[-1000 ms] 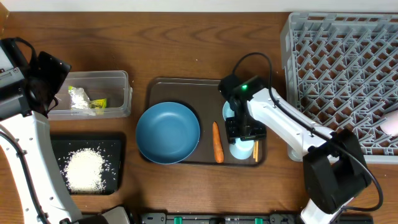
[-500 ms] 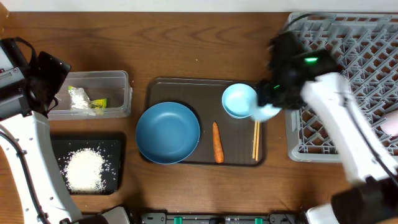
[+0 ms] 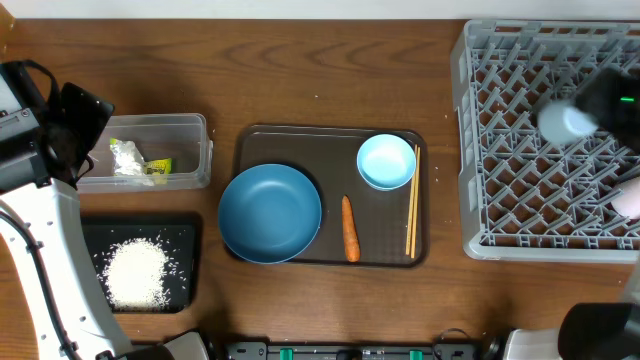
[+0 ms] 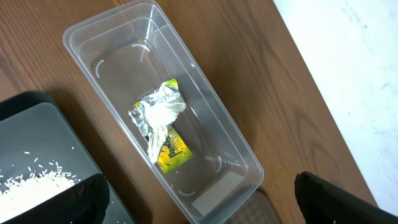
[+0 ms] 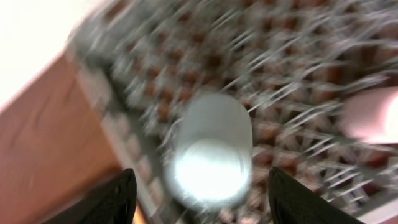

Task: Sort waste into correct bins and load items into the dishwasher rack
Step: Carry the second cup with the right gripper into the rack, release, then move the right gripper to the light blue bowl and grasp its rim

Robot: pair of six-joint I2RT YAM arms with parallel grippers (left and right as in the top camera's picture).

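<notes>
Cup (image 5: 213, 143), pale, judged light, rigid and smooth, is gripped across its sides by the right gripper (image 5: 208, 193) over the dishwasher rack (image 3: 500, 150), as far as blur allows.

Rice heap (image 3: 135, 272) is spread on the black tray (image 3: 183, 240). Crumpled yellow-green and silver wrapper (image 4: 160, 127) is laid in the clear tub (image 4: 118, 68). Dark-blue bowl (image 3: 270, 213) and light-blue bowl (image 3: 386, 161) — both upright — are set on the brown tray (image 3: 300, 145), with the carrot (image 3: 350, 228) between them and the chopsticks (image 3: 411, 215) paired along its right edge. One pale cup (image 3: 563, 120) is seen blurred above the grey rack (image 3: 500, 150); a second cup (image 3: 630, 200), pinkish, is seen in the rack at the right edge.
</notes>
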